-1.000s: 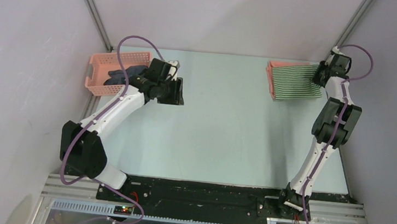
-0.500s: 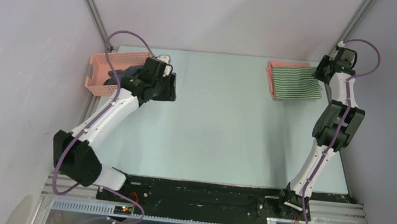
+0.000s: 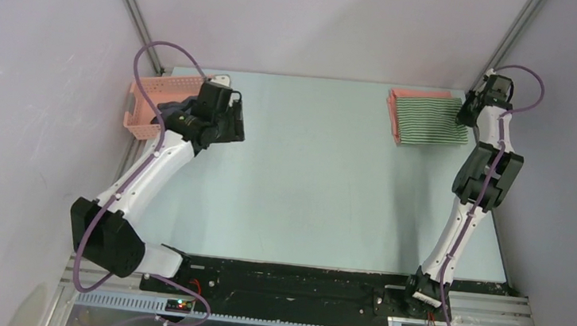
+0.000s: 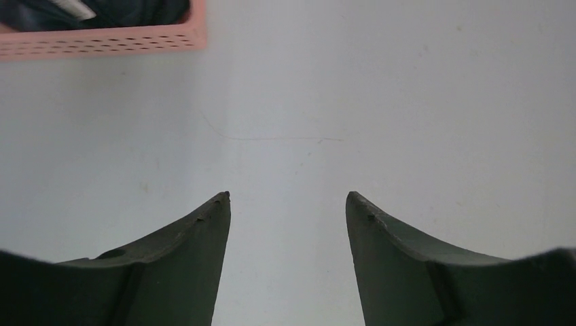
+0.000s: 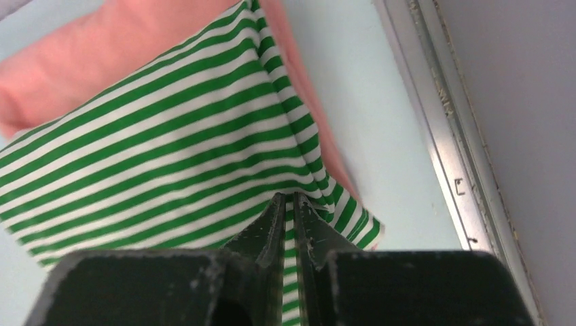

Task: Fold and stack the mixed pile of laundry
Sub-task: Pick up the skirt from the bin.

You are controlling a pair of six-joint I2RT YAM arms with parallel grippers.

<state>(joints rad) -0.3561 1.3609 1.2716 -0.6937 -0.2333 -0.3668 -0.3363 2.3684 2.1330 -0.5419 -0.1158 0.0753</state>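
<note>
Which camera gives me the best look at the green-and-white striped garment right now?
The right wrist view: the striped garment fills the frame, lying folded on the salmon-pink shirt. The top external view shows most of it, but small, at the far right corner. The left wrist view misses it.

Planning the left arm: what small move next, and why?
Probably shift the open left pincer over the pink basket and lower onto the dark garment inside: the pincer hangs empty above bare table beside the basket, and that garment alone is not yet stacked.

light is bright and even (shadows soft), focus sharp.
</note>
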